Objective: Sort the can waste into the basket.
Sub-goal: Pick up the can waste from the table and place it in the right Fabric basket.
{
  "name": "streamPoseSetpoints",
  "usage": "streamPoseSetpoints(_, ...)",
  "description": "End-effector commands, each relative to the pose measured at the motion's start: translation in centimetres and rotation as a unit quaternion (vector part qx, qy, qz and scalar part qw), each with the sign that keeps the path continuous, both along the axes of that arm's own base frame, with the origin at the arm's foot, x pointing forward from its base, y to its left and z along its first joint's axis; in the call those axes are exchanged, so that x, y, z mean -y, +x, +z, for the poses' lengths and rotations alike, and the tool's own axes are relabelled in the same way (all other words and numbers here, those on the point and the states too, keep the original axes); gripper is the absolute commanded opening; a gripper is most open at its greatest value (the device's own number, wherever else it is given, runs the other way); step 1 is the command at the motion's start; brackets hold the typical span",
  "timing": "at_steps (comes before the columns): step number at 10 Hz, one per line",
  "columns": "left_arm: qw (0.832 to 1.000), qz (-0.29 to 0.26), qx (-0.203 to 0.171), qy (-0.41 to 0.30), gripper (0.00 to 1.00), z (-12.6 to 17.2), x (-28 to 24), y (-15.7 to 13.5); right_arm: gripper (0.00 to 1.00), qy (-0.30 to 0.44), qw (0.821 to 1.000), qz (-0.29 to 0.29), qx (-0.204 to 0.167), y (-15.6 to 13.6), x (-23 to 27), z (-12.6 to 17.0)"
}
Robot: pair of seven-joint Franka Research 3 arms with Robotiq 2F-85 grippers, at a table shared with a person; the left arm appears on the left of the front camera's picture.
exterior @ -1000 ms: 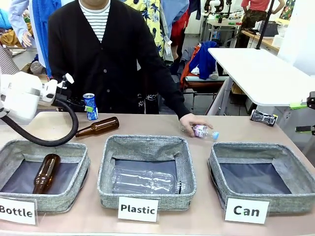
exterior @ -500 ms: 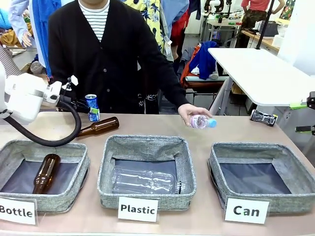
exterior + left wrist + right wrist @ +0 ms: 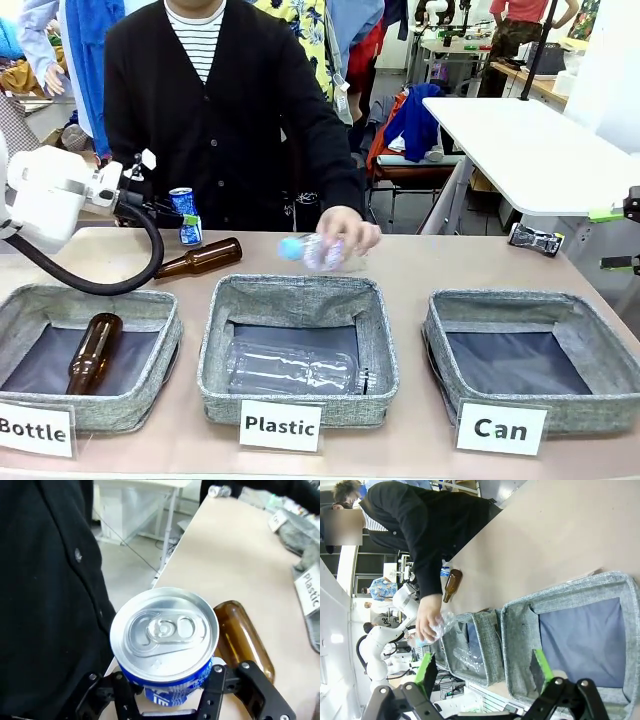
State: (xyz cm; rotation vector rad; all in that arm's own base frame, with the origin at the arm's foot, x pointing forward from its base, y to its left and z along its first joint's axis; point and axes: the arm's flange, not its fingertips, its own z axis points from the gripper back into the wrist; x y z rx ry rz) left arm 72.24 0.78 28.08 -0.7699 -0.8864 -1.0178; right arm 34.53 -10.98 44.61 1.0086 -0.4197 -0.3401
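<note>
My left gripper [image 3: 176, 220] is shut on the blue can [image 3: 182, 204] near the table's far left edge, close to the person's black cardigan. In the left wrist view the blue can [image 3: 164, 639] shows its silver top, with my left gripper [image 3: 169, 702] clamped on its lower body. A crushed silver-and-black can [image 3: 535, 239] lies at the far right of the table. The grey basket [image 3: 440, 335] carded "Can" stands front right, holding nothing. My right gripper [image 3: 611, 238] hangs open at the right edge; in its own view the right gripper [image 3: 485, 672] hovers over that basket [image 3: 560, 600].
The person's hand [image 3: 345, 225] holds a clear plastic bottle [image 3: 315, 251] over the "Plastic" basket [image 3: 300, 292], which has a clear bottle in it. A brown bottle [image 3: 200, 258] lies on the table beside the blue can. The "Bottle" basket [image 3: 25, 300] holds another brown bottle.
The person's hand picked up the plastic bottle from the table's right and carried it left to above the "Plastic" basket. My left gripper kept hold of the blue can, barely shifting.
</note>
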Motion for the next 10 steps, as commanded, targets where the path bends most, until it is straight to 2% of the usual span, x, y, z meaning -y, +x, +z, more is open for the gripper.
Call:
streamPoseSetpoints(1,1.000,-0.005,-0.019,0.017,0.00,3.6,-2.5,-3.3,1.00,0.007,1.000,0.000,0.015,0.2,0.0,-0.1)
streamPoseSetpoints(2,0.998,0.001,-0.029,0.056,0.00,6.5,-5.3,-6.8,1.00,0.007,1.000,0.000,0.015,0.2,0.0,-0.1)
streamPoseSetpoints(3,0.995,-0.034,-0.025,0.093,0.00,9.5,-7.8,-10.6,1.00,0.007,1.000,0.000,0.015,0.2,0.0,-0.1)
streamPoseSetpoints(4,0.992,-0.044,-0.007,0.117,0.00,11.6,-9.5,-14.5,1.00,0.007,1.000,0.000,0.015,0.2,0.0,-0.1)
streamPoseSetpoints(5,0.989,-0.068,0.016,0.131,0.22,13.1,-10.7,-18.8,1.00,0.007,1.000,0.000,0.015,0.2,0.0,-0.1)
streamPoseSetpoints(7,0.983,-0.106,0.053,0.143,0.22,15.5,-11.6,-25.0,1.00,0.007,1.000,0.000,0.015,0.2,0.0,-0.1)
streamPoseSetpoints(9,0.972,-0.168,0.053,0.155,0.22,16.5,-12.0,-30.8,1.00,0.007,1.000,0.000,0.015,0.2,0.0,-0.1)
streamPoseSetpoints(10,0.975,-0.177,0.062,0.118,0.22,16.3,-11.5,-32.2,1.00,0.007,1.000,0.000,0.015,0.2,0.0,-0.1)
